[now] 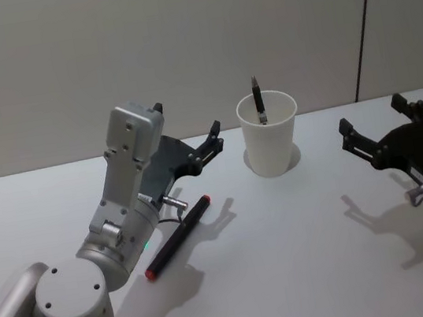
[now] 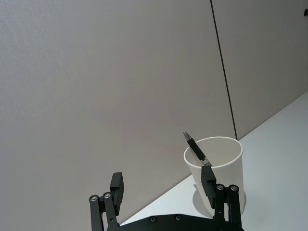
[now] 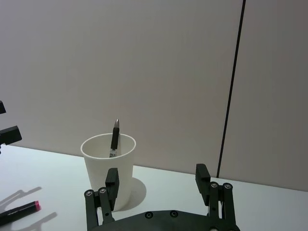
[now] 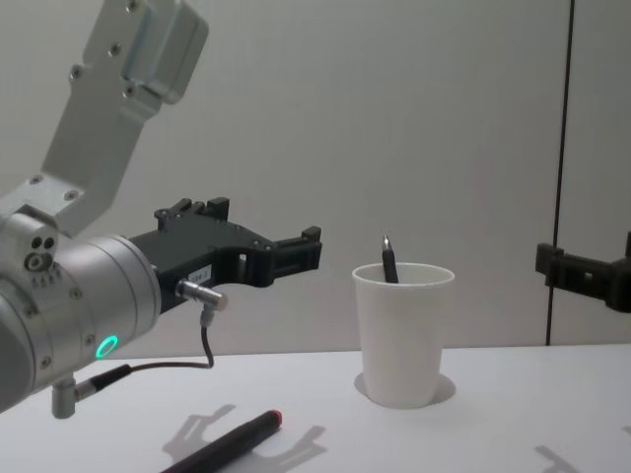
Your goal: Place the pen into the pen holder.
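The left end effector [image 1: 187, 121] hangs above the white surface [image 1: 306, 256], its fingers spread wide and holding nothing. Just ahead of its fingertips and a little to its right stands the pen holder [image 1: 272, 145], a white paper cup, upright on the surface. The black pen [image 1: 258, 100] is inside the cup, leaning against the far wall with its pointed tip up above the rolled rim. In the left wrist view the cup shows just past one finger [image 2: 208, 178], apart from it.

Below the left end effector and its wrist, a black marker with red ends [image 1: 179, 237] lies flat on the surface, untouched.

The right end effector [image 1: 372, 114] hovers on the other side of the cup, also spread wide and empty, so the pen holder sits between the two, nearer the left one.
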### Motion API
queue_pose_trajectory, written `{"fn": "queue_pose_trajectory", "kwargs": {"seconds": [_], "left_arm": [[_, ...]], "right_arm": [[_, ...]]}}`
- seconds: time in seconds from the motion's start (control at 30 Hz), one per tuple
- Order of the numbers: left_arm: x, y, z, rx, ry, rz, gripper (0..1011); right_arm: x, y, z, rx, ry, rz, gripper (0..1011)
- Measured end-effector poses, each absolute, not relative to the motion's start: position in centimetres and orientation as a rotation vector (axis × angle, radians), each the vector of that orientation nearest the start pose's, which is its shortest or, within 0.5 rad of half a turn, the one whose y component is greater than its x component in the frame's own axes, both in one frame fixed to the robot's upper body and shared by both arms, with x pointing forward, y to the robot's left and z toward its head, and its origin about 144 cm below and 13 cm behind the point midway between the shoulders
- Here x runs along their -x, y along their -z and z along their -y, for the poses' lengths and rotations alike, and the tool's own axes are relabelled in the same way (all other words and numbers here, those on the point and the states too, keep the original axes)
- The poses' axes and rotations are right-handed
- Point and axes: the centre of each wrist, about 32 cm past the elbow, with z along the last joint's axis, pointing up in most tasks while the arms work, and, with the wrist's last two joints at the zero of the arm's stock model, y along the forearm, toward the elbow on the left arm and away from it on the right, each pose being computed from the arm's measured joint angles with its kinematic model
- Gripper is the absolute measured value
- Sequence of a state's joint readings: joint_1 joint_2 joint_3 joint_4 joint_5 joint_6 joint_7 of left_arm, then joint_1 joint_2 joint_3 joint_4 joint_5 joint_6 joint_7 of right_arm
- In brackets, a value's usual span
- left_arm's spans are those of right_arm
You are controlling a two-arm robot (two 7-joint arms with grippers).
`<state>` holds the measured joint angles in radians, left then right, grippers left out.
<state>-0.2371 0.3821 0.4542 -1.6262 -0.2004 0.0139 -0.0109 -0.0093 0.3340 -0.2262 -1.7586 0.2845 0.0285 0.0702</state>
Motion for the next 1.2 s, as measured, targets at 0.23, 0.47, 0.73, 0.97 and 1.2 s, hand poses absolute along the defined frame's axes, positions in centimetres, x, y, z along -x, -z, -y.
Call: {"fn": "queue_pose_trajectory", "kwargs": {"seconds": [0.23, 0.47, 0.73, 0.97, 1.2], "left_arm": [[-49.2, -120.4, -19.8, -0.061, -1.124, 0.268, 1001], [-49.2, -120.4, -19.8, -0.061, -1.124, 0.268, 1001], [-49.2, -120.5, -20.0, -0.064, -1.111, 0.261, 1001], [-48.9, -120.7, -20.6, -0.076, -1.078, 0.237, 1001], [-48.2, -121.1, -21.5, -0.105, -1.043, 0.197, 1001]], "right_arm": [[-44.3, -118.9, 23.7, -0.026, 1.229, 0.074, 1001], [-44.3, -118.9, 23.7, -0.026, 1.229, 0.074, 1001], [-44.3, -118.9, 23.7, -0.026, 1.23, 0.074, 1001], [-44.3, -118.9, 23.7, -0.026, 1.229, 0.075, 1001], [-44.3, -118.9, 23.7, -0.026, 1.229, 0.075, 1001]]}}
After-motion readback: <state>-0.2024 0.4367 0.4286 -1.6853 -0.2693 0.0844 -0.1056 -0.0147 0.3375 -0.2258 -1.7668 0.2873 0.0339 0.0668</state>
